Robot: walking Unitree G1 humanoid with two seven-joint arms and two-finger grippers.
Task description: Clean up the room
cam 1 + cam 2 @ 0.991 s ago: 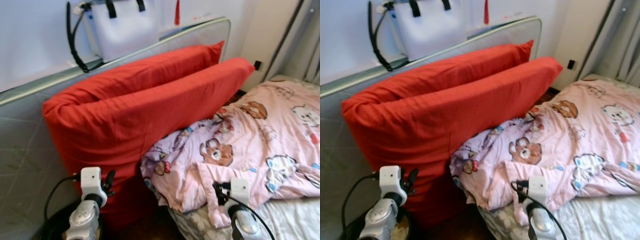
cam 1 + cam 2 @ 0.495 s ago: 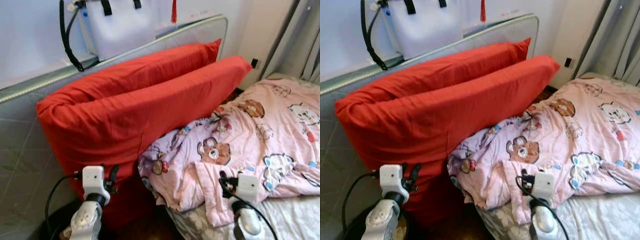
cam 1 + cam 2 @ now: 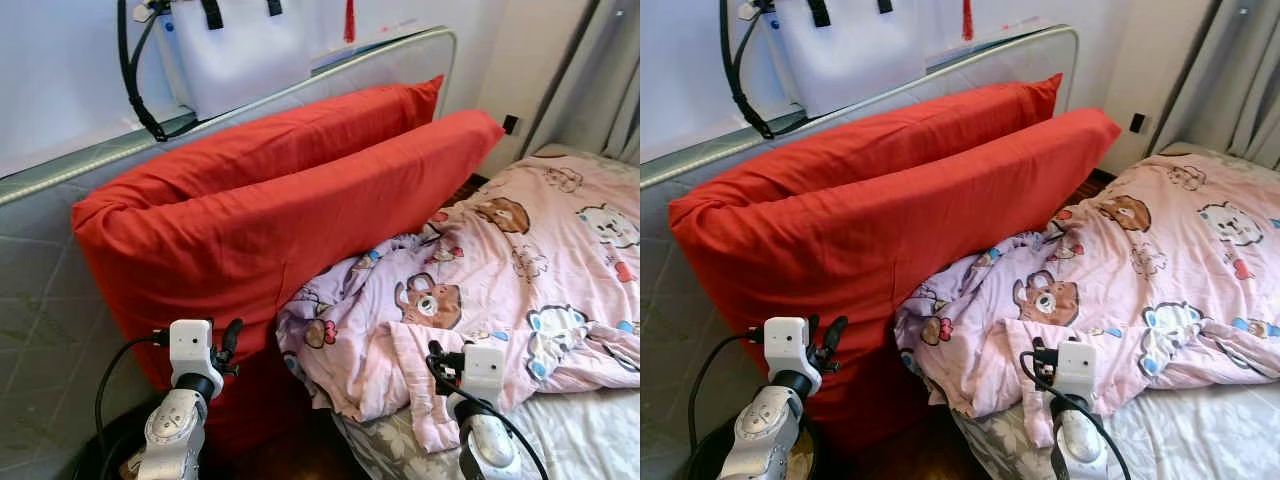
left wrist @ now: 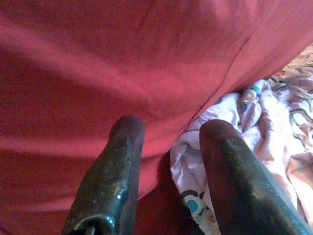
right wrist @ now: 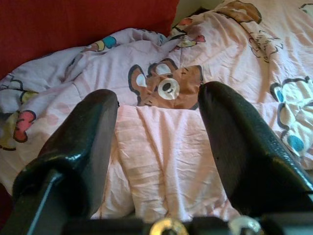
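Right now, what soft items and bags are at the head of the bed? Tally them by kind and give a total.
Red cushion: 1, folded double
Pink cartoon-bear blanket: 1
White bag with black straps, above the headboard rail: 1
Total: 3

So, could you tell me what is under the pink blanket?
Under the pink blanket a grey patterned sheet shows at the near edge; most of the rest of the bed is covered.
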